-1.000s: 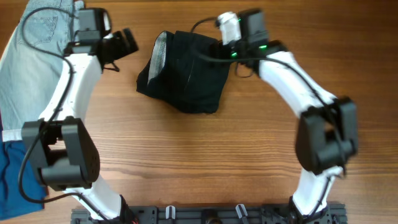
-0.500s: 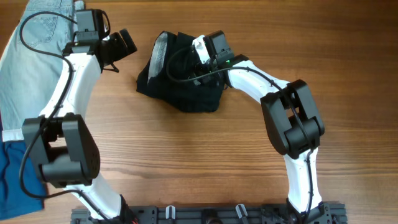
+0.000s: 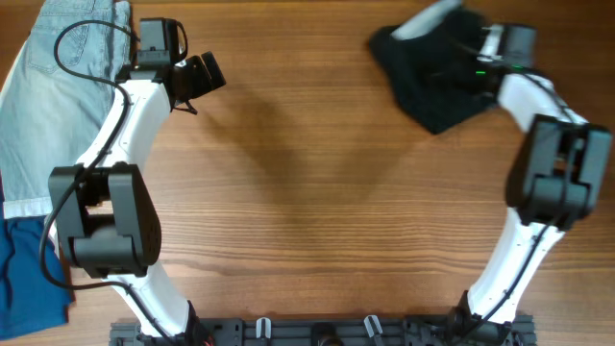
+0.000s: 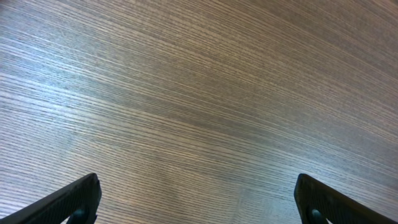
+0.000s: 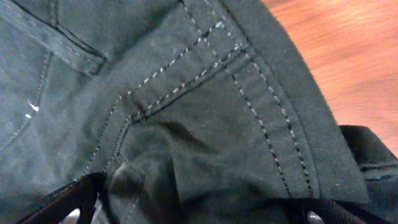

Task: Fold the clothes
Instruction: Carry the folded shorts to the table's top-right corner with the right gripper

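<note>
The black shorts [image 3: 434, 85] lie bunched at the table's far right, with a pale waistband lining showing at their top edge. In the right wrist view the black fabric [image 5: 186, 106] with pale stitching fills the frame. My right gripper [image 3: 480, 60] is over the shorts' right side. Its jaws [image 5: 202, 210] stand wide apart with bunched fabric between them. My left gripper [image 3: 199, 77] is open and empty over bare wood at the far left, well away from the shorts. Its fingertips [image 4: 199, 202] are spread wide over the table.
Light-blue denim shorts [image 3: 48, 96] lie along the far left edge. A bright blue garment [image 3: 24, 279] lies at the near left corner. The arms' base rail [image 3: 317, 332] runs along the front edge.
The black shorts have moved from the table's upper middle to the far right along with my right arm. The left gripper has shifted slightly right.
</note>
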